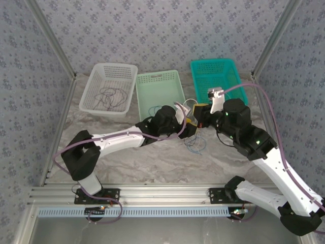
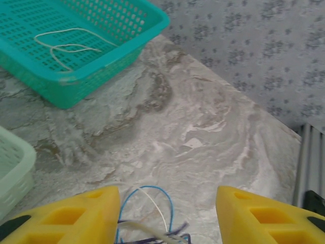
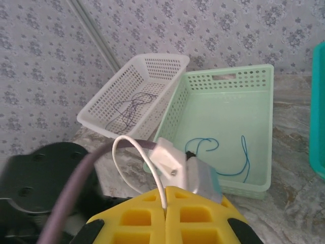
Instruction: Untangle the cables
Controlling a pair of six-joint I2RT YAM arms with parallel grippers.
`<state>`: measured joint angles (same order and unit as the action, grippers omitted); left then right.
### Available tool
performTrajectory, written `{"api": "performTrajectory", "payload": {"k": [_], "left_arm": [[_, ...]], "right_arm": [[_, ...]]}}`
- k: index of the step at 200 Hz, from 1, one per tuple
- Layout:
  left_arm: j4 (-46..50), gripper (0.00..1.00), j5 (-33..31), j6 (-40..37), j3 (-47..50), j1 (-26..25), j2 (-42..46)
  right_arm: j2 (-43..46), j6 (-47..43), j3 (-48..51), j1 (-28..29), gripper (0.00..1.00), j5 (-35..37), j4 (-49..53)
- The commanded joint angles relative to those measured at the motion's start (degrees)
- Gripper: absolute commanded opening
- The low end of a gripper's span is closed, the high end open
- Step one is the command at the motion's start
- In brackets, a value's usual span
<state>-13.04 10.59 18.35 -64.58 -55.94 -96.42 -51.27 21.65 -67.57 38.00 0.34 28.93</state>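
A small tangle of cables (image 1: pixel 194 145), blue, white and dark purplish, lies on the marble table (image 1: pixel 152 162) under both grippers. My left gripper (image 2: pixel 167 216) is open over it. A blue loop (image 2: pixel 170 203), a white strand (image 2: pixel 155 206) and purple ends (image 2: pixel 175 231) lie between its yellow fingers (image 2: pixel 71 216). My right gripper (image 3: pixel 165 203) is shut on a white cable (image 3: pixel 122 152), which arches up out of the closed yellow jaws. In the top view the left gripper (image 1: pixel 191 123) and right gripper (image 1: pixel 202 117) nearly meet.
Three baskets stand at the back. The white basket (image 1: pixel 109 89) holds a dark cable (image 3: pixel 129 107), the pale green basket (image 1: pixel 160 94) holds a blue cable (image 3: pixel 223 157), and the teal basket (image 2: pixel 101 46) holds a white cable (image 2: pixel 66 43). Patterned walls close in the table.
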Motion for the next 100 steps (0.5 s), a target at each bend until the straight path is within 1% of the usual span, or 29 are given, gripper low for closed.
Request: {"api": "performTrajectory", "payload": {"k": [1, 37, 64, 100], "left_arm": [[-0.54, 0.52, -0.42, 1.67, -2.93, -0.3, -2.07], [-2.49, 0.52, 3.35, 2.88, -0.67, -0.38, -1.96], [-2.77, 0.51, 3.72, 3.33, 2.35, -0.4, -0.59], [-1.94, 0.51, 2.63, 2.58, 5.39, -0.39, 1.7]], "right_arm": [[1.17, 0.62, -5.23, 0.57, 0.06, -0.85, -0.2], [0.83, -2.11, -10.58, 0.71, 0.06, 1.58, 4.2], [0.56, -4.0, -13.12, 0.75, 0.06, 3.94, 5.26], [-0.44, -6.23, -17.02, 0.63, 0.06, 7.44, 7.43]]}}
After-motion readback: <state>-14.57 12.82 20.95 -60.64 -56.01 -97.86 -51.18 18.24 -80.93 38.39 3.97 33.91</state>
